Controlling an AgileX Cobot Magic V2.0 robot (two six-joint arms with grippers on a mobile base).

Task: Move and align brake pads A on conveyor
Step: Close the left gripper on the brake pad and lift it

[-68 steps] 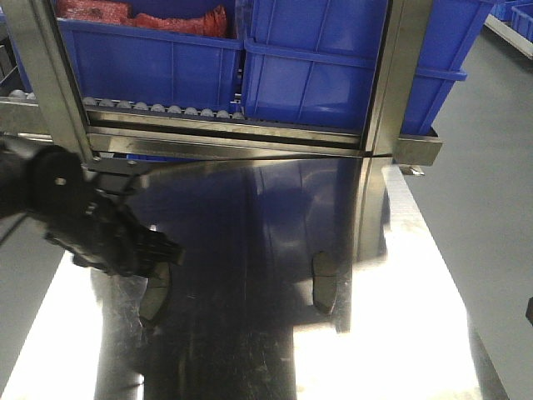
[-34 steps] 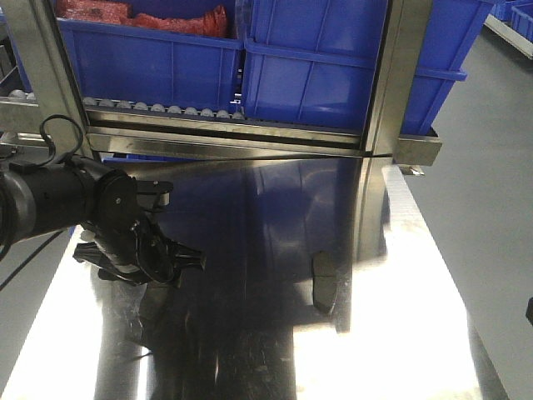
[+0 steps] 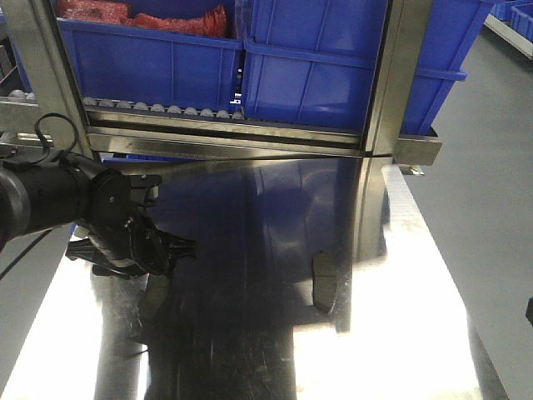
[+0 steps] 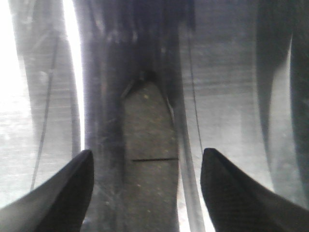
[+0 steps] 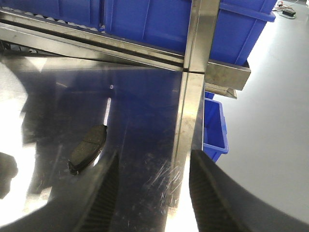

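Note:
Two brake pads A lie on a shiny steel table [image 3: 400,333]; the conveyor is behind it. My left gripper [image 3: 162,258] hangs open just above the left pad [image 3: 154,297]. In the left wrist view this pad [image 4: 147,145] runs lengthwise between the spread fingertips [image 4: 77,179], its centre groove showing, and my left gripper [image 4: 147,154] touches nothing. The second pad [image 3: 322,283] rests farther right. The right wrist view shows that pad [image 5: 88,147] to the left of my open, empty right gripper [image 5: 154,162].
Blue bins [image 3: 333,67] sit on a steel roller conveyor [image 3: 225,137] along the table's back, with an upright post [image 3: 387,83] at the right. A small blue bin [image 5: 215,128] stands on the floor beyond the table's right edge.
My left arm has come down over the left pad and its wrist has turned. Both pads lie where they were.

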